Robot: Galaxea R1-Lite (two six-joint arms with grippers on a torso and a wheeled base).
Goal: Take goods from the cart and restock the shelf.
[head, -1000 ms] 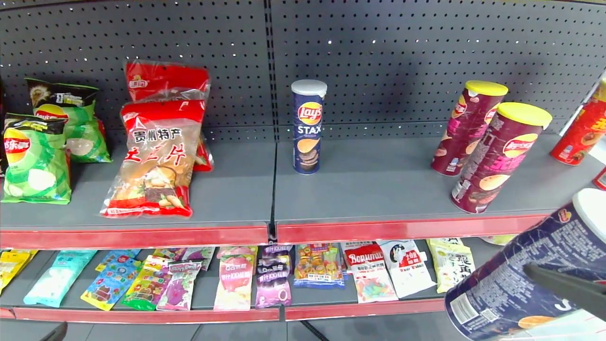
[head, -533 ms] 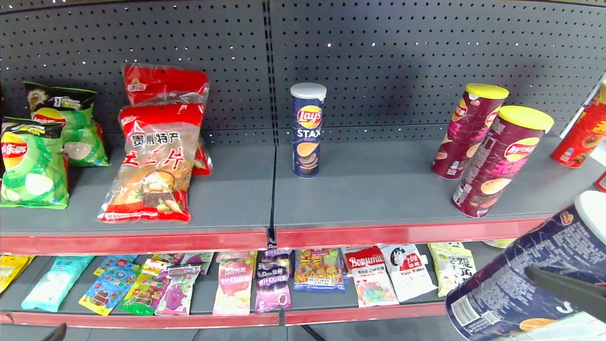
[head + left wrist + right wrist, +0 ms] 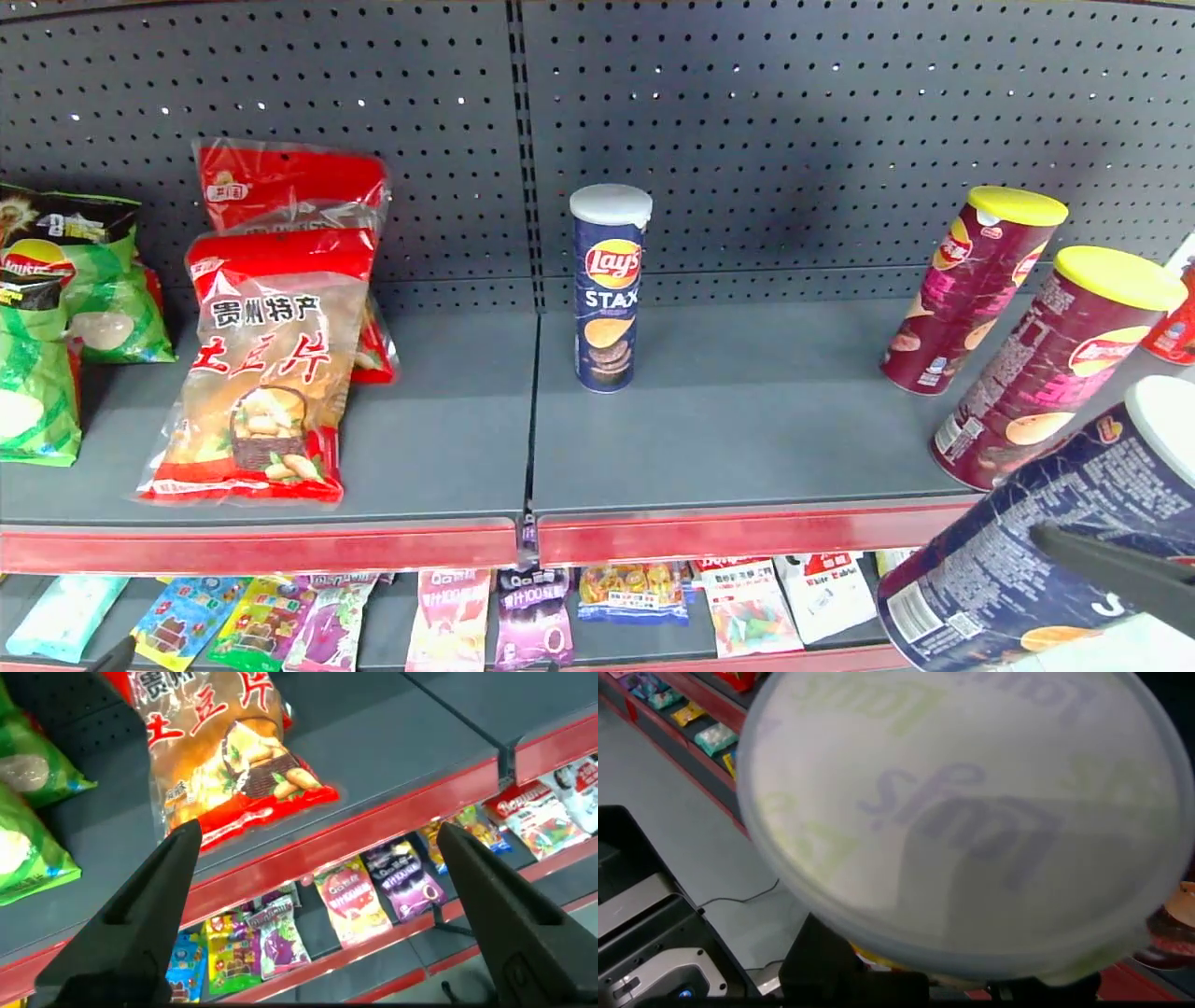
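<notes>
Canister (image 3: 1008, 532) of crisps, gripped by the right gripper (image 3: 1074, 551) at the lower right of the head view, in the air in front of and just below the shelf (image 3: 728, 448). One dark finger (image 3: 1120, 571) lies pressed across the canister's side; the gripper is closed on it. The canister is a dark blue tube with fine pale marbling, small white print, a barcode patch near its base and a white lid. It is tilted, lid up and to the right, base down and to the left. In the right wrist view the translucent white lid (image 3: 962, 812) faces the camera.

The shelf is grey with a red front rail (image 3: 747, 532). On it stands a matching blue canister (image 3: 609, 285), upright, near the middle and towards the pegboard back (image 3: 794, 121). To its right are two maroon canisters with yellow lids (image 3: 971, 289) (image 3: 1055, 373). To its left are red-topped snack bags (image 3: 261, 364) and green crisp bags (image 3: 37, 373).

The left gripper (image 3: 318, 829) hangs below the red rail with its fingers spread wide and nothing between them. Past them lie the small sachets (image 3: 355, 896) of the lower shelf.
</notes>
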